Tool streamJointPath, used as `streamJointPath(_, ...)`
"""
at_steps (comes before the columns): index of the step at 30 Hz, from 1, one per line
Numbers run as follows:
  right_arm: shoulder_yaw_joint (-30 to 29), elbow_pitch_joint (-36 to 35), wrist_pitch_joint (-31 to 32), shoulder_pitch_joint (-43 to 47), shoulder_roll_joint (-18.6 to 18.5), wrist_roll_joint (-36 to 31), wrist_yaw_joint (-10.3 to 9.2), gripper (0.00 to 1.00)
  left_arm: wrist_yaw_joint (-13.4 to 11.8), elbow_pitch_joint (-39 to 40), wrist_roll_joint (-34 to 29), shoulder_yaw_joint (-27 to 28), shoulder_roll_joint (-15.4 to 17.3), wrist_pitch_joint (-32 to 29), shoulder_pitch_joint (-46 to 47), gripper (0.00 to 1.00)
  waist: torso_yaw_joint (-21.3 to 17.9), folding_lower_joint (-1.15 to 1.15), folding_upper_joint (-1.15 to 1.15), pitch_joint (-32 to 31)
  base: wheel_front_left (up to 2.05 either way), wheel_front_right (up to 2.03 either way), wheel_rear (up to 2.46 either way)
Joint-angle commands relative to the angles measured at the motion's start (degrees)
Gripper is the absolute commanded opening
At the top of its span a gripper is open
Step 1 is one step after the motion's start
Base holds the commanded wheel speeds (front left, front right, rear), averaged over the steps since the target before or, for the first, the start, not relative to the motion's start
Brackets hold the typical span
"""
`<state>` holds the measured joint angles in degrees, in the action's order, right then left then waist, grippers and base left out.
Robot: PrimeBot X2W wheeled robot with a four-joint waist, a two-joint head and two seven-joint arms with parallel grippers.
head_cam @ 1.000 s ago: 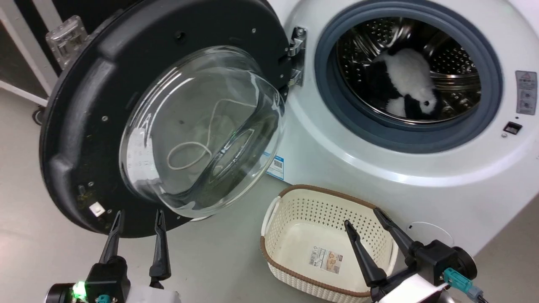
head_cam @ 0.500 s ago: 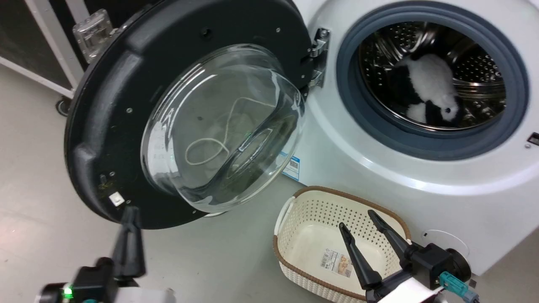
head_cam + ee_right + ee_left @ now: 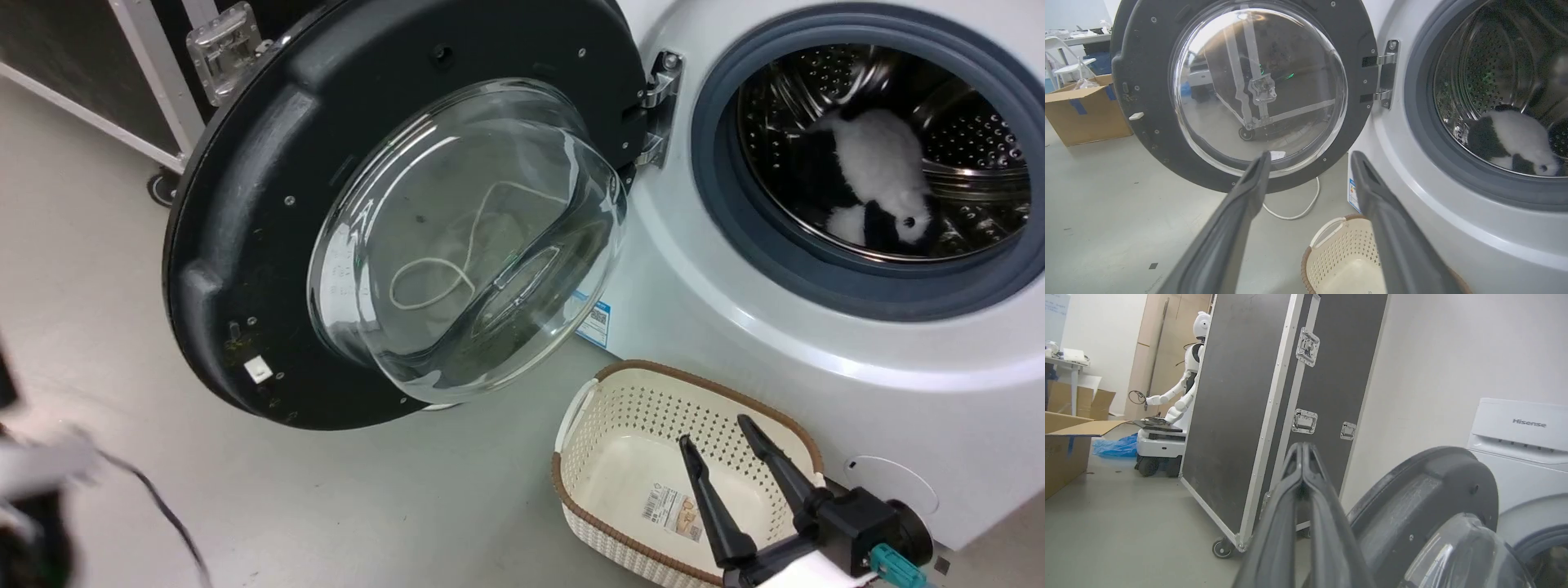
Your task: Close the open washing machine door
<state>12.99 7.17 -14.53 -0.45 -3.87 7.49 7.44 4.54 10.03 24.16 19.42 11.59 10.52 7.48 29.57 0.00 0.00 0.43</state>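
Observation:
The washing machine door [image 3: 245, 245] stands swung wide open on its hinge [image 3: 657, 106], black rim around a bulging glass bowl [image 3: 465, 245]. To its right is the white washing machine [image 3: 735, 343] with its steel drum exposed. My right gripper [image 3: 714, 431] hangs open and empty over the basket at the lower right, well short of the door [image 3: 1147, 122]; its wrist view faces the door with the gripper [image 3: 1310, 157] spread. My left gripper [image 3: 1302, 448] is shut on nothing, left of and behind the door's rim [image 3: 1425, 498]. A blurred pale left forearm [image 3: 41, 465] is at the left edge.
A cream perforated basket [image 3: 645, 457] sits on the floor before the washer. A black-and-white plush [image 3: 882, 180] lies in the drum. A black wheeled flight case [image 3: 1237, 416] stands behind the door. A white cable [image 3: 1294, 212] lies under the door. A cardboard box [image 3: 1086, 110] sits far left.
The head camera has turned, sliding the scene right. My left gripper shut its fingers and swung out to the left edge. The right gripper barely moved.

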Motion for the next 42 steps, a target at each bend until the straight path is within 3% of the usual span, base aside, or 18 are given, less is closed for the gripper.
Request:
streamJointPath(1,-0.43,-0.46,-0.47,0.53,0.21,-0.57,0.05,1.0,0.6,-2.22,0.96,0.95,3.17,-2.25,3.1,0.0,-0.14,0.0,0.0,0.12,0.0,0.0,0.0)
streamJointPath(3,-0.43,-0.8,-0.47,0.27,0.23,-1.0,0.05,1.0,1.03,-6.26,2.49,1.74,6.66,-5.31,6.32,0.0,-1.13,0.0,0.0,0.8,0.0,0.0,0.0)
streamJointPath(8,-0.17,-1.25,-0.47,-0.95,-0.22,-1.51,0.05,1.0,0.39,-18.18,14.94,6.01,8.63,-16.03,14.68,0.0,-3.79,0.0,0.0,2.84,0.0,0.0,0.0)
streamJointPath(16,1.26,-0.73,-0.47,-1.3,-1.39,-1.43,0.05,1.0,-4.1,-35.06,32.46,12.19,8.8,-34.68,21.83,0.0,-6.58,0.0,0.0,4.82,0.0,0.0,0.0)
streamJointPath(20,1.46,-0.67,-0.47,-1.75,-1.77,-1.26,0.05,1.0,-3.84,-38.33,40.95,14.72,8.37,-44.43,22.57,0.0,-7.48,0.0,0.0,5.13,0.0,0.0,0.0)
streamJointPath(27,1.52,-0.32,-0.47,-1.59,-1.95,-0.98,0.05,1.0,-0.51,-36.41,45.82,12.64,6.84,-55.53,17.86,0.0,-7.93,0.0,0.0,4.25,0.0,0.0,0.0)
streamJointPath(34,1.59,0.28,-0.47,-0.57,-1.31,-0.84,0.05,1.0,1.0,-27.86,49.66,9.03,3.09,-65.89,10.14,0.0,-7.84,0.0,0.0,1.63,0.0,0.0,0.0)
streamJointPath(41,0.96,0.04,-0.47,-0.28,-0.67,-1.0,0.05,1.0,1.09,-16.37,52.01,6.67,-3.73,-69.39,0.76,0.0,-9.33,0.0,0.0,-0.18,0.0,0.0,0.0)
streamJointPath(42,0.35,0.0,-0.47,-0.05,-0.55,-1.22,0.05,1.0,0.29,-11.55,52.86,4.29,-6.83,-69.58,-2.84,0.0,-10.4,0.0,0.0,-0.42,0.0,0.0,0.0)
